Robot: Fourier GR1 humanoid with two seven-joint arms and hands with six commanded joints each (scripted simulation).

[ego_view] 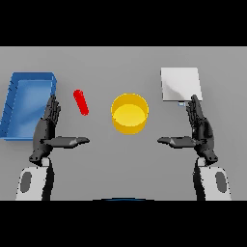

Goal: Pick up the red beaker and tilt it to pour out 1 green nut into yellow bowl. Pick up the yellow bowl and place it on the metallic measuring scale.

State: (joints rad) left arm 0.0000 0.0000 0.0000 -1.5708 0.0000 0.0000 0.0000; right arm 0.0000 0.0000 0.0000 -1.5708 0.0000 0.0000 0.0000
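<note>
The grey worktop carries four things: a blue tray at far left, a red beaker (standing upright), a yellow bowl in the middle, and a metallic measuring scale at right.

You look down on a plain grey table, evenly lit, filling most of the view.

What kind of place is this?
Probably a lab-style work table for measuring things: a metal scale, a red beaker and a yellow bowl sit on a grey table.
</note>
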